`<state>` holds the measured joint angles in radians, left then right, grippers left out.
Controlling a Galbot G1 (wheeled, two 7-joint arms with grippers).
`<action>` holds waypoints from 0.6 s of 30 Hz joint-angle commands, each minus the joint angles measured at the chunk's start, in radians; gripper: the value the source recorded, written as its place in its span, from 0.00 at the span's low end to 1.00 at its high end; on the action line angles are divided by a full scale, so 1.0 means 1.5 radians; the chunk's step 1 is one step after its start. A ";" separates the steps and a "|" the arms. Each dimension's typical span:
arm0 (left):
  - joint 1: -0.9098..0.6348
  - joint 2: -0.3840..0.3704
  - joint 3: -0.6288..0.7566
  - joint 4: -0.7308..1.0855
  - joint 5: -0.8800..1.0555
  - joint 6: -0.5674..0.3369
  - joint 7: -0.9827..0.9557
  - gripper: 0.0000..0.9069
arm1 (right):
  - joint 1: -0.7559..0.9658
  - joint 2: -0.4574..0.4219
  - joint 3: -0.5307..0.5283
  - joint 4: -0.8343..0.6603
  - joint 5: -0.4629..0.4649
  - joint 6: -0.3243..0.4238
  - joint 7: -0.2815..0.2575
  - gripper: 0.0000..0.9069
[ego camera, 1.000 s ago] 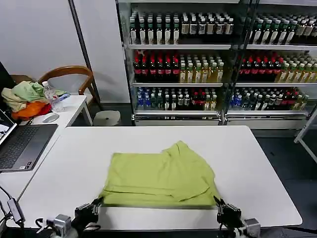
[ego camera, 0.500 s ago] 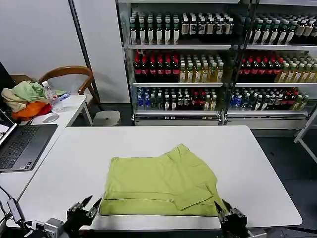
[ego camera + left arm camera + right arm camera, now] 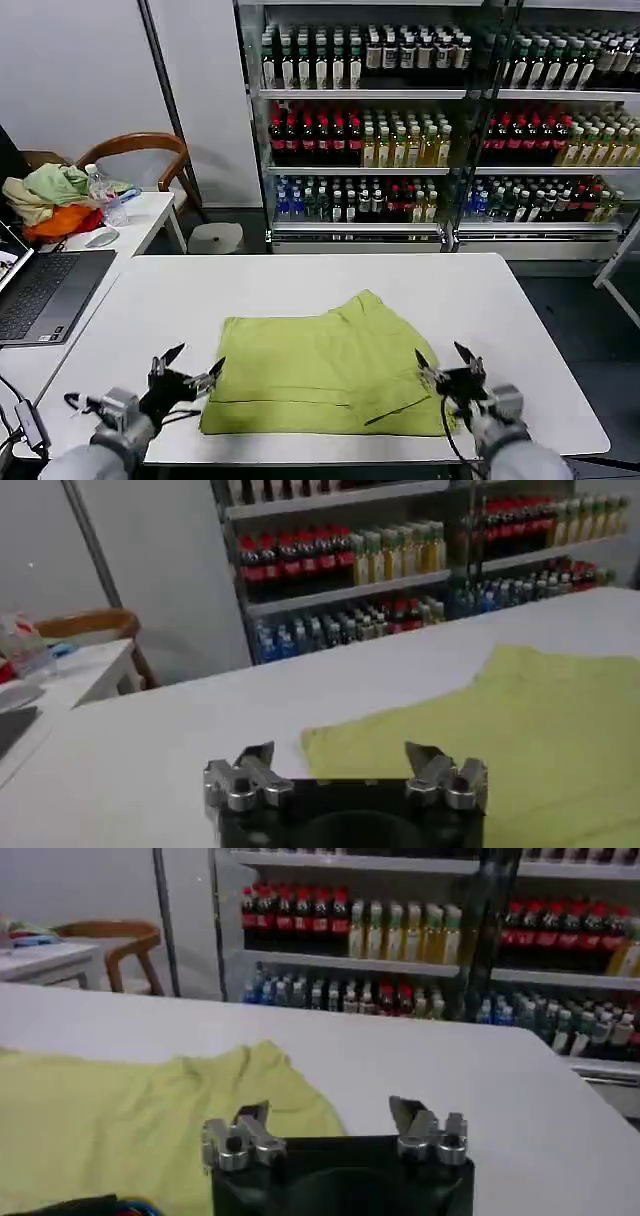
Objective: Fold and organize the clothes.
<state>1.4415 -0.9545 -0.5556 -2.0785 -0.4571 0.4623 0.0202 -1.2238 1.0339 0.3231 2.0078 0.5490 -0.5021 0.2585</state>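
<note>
1. While both sets of jaws stand wide open and hold nothing, the lime-green T-shirt [image 3: 325, 368] lies between them on the white table [image 3: 520, 320], folded into a rough rectangle with one sleeve flap laid over its right part.
2. The left gripper [image 3: 187, 371] hovers just off the shirt's left edge, its fingers spread and pointing toward the cloth; from the left wrist view the two fingertips [image 3: 256, 758] frame the shirt's near corner [image 3: 480, 730] without touching it.
3. The right gripper [image 3: 445, 372] sits at the shirt's right edge, fingers equally spread (whether a tip brushes the fabric cannot be told); the right wrist view shows the shirt [image 3: 130, 1113] beside and beyond the gripper [image 3: 334, 1120].
4. Farther out, a laptop [image 3: 40, 290] rests on a side desk to the left, with a heap of pale garments [image 3: 50, 200] and a water bottle [image 3: 104, 195] behind it.
5. Behind the table, glass-fronted shelves [image 3: 400, 130] hold rows of bottled drinks, sorted by colour.
</note>
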 commanded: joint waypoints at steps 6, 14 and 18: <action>-0.311 0.018 0.157 0.313 -0.033 -0.014 0.027 1.00 | 0.395 0.117 -0.202 -0.370 0.043 -0.039 0.022 1.00; -0.340 0.008 0.172 0.363 -0.030 -0.012 0.055 1.00 | 0.452 0.183 -0.219 -0.477 0.023 -0.017 -0.013 1.00; -0.346 0.003 0.177 0.378 -0.029 -0.012 0.055 1.00 | 0.462 0.199 -0.229 -0.503 0.022 -0.018 -0.016 1.00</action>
<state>1.0361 -0.9477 -0.3468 -1.6602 -0.4950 0.4475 0.0802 -0.6841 1.2387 0.0475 1.4628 0.5834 -0.5304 0.2512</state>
